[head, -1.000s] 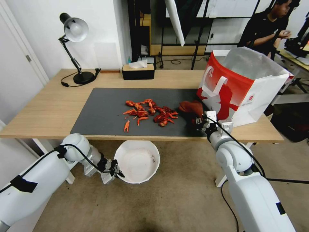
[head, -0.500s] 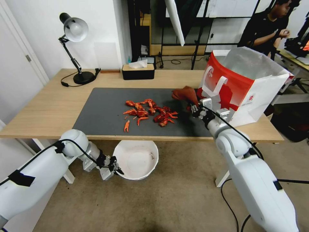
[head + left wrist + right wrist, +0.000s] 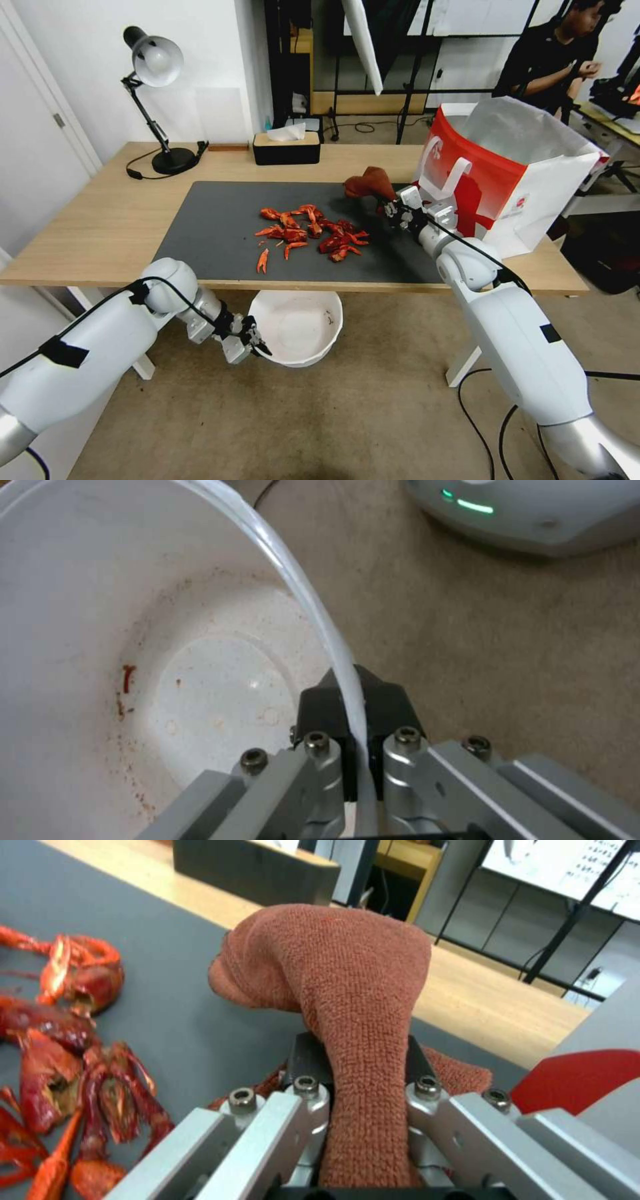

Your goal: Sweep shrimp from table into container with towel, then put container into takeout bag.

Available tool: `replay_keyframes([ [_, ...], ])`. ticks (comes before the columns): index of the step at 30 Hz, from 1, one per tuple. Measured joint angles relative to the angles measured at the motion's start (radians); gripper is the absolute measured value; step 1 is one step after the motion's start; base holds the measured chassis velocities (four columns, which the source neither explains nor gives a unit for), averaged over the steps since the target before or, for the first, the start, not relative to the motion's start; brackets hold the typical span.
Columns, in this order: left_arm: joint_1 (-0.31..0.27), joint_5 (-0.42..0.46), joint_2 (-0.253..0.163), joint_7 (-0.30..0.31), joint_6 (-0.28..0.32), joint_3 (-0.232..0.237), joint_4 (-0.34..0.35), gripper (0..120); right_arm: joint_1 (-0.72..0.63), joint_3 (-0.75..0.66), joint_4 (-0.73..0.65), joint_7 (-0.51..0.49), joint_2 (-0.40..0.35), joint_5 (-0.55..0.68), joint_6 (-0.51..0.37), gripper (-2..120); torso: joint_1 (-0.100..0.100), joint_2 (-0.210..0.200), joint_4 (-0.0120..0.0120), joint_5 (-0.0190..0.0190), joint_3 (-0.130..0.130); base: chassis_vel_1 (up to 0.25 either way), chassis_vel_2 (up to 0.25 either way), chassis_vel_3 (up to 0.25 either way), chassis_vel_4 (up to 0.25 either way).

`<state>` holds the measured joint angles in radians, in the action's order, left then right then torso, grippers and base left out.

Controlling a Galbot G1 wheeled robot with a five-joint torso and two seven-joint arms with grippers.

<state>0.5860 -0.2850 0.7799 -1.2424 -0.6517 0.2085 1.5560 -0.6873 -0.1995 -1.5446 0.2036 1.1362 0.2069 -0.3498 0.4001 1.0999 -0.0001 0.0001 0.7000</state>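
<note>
Your right gripper (image 3: 395,207) clenches the soft, floppy rust-red towel (image 3: 369,182) by its bunched middle; your left gripper (image 3: 255,339) pinches the light white plastic container (image 3: 298,327) by its thin, likely flexible rim below the table's (image 3: 100,220) near edge.

The shrimp (image 3: 308,231) lie on the table (image 3: 100,220), left of the takeout bag (image 3: 507,180).

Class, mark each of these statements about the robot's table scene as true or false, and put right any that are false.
1. The right gripper is shut on the towel. True.
2. The container stands on the table. False: the left gripper holds it by the rim below the table's front edge.
3. The shrimp lie on the dark mat. True.
4. The takeout bag lies flat. False: it stands open at the table's right end.
</note>
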Motion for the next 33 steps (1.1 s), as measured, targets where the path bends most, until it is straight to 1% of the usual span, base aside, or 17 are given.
replay_keyframes([
  [2, -0.008, 0.013, 0.002, 0.000, 0.009, 0.022, 0.002, 0, 0.003, 0.005, 0.013, 0.009, 0.000, -0.003, -0.003, 6, 0.000, 0.000, 0.0000, 0.0000, 0.000, 0.000, 0.000, 0.000, 0.000],
  [3, -0.008, 0.013, 0.002, 0.000, 0.009, 0.022, 0.002, 0, 0.003, 0.005, 0.013, 0.009, 0.000, -0.003, -0.003, 6, 0.000, 0.000, 0.0000, 0.0000, 0.000, 0.000, 0.000, 0.000, 0.000],
  [9, -0.030, 0.021, 0.018, 0.003, 0.011, 0.061, 0.004, 0, 0.010, 0.014, 0.033, 0.034, -0.002, -0.011, -0.008, 6, 0.000, 0.000, 0.0001, -0.0001, 0.000, 0.000, 0.000, 0.000, 0.000],
  [13, -0.040, 0.021, 0.029, 0.004, 0.011, 0.075, -0.001, 0, 0.004, 0.018, 0.034, 0.054, -0.009, -0.012, -0.009, 6, 0.000, 0.000, 0.0001, 0.0000, 0.000, 0.000, 0.000, 0.000, 0.000],
  [20, -0.051, 0.021, 0.036, 0.005, 0.006, 0.081, -0.023, 0, -0.019, 0.029, 0.015, 0.088, -0.028, -0.013, -0.009, 6, 0.000, 0.000, 0.0001, -0.0001, 0.000, 0.000, 0.000, 0.000, 0.000],
  [33, -0.059, 0.021, 0.032, 0.006, 0.002, 0.076, -0.039, 0, -0.063, 0.046, -0.023, 0.130, -0.041, -0.020, 0.001, 6, 0.000, 0.000, 0.0001, -0.0001, 0.000, 0.000, 0.000, 0.000, 0.000],
])
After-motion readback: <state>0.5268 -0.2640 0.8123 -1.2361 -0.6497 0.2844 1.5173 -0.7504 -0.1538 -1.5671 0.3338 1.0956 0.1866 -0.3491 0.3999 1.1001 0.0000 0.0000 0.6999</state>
